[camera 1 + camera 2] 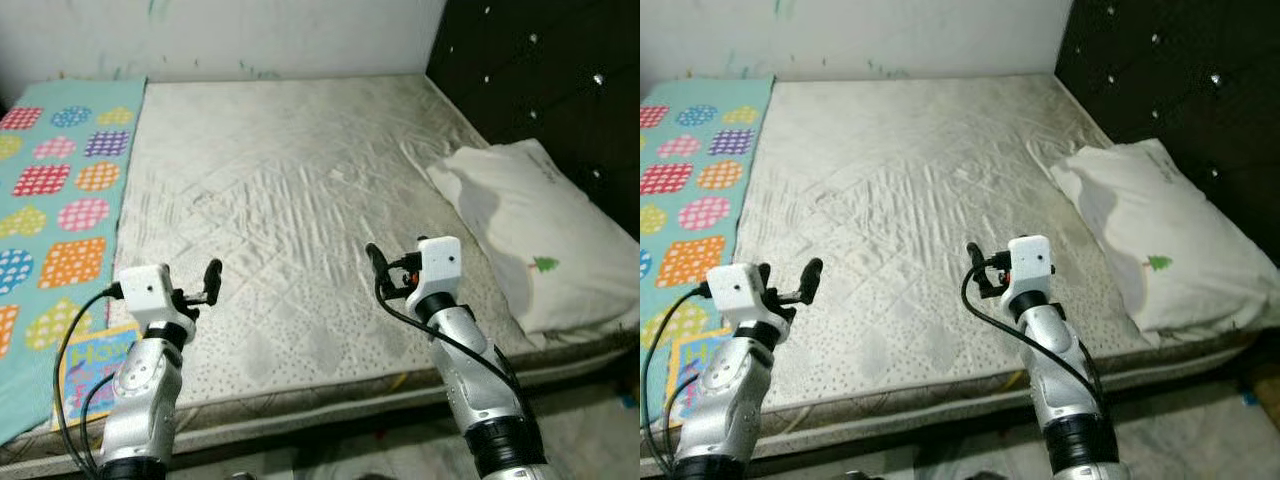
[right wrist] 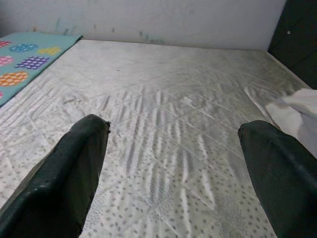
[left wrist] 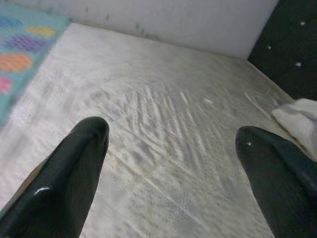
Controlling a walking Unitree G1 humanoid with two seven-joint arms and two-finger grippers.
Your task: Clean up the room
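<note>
The left hand sits in the lower left of the head view, raised over the near edge of the mattress, its two black fingers spread wide with nothing between them. In its wrist view the fingers frame bare quilted fabric. The right hand is in the lower middle-right of the frame, also held over the near part of the mattress, its fingers likewise spread apart and holding nothing. A black cable loops down from each wrist along its silver arm.

Between and beyond the two hands lies the mattress, pale grey-white, quilted and creased, taking up the centre of the frame as far as the white wall at the top. At the right of the frame, just beside the right hand, a white pillow with a small green tree print lies on the mattress against a dark studded headboard. Down the left edge of the frame runs a teal mat with coloured patterned patches, lying on the mattress. At the lower left, next to the left arm, a flat children's book with a yellow border and blue lettering rests at the near end of the mat.
</note>
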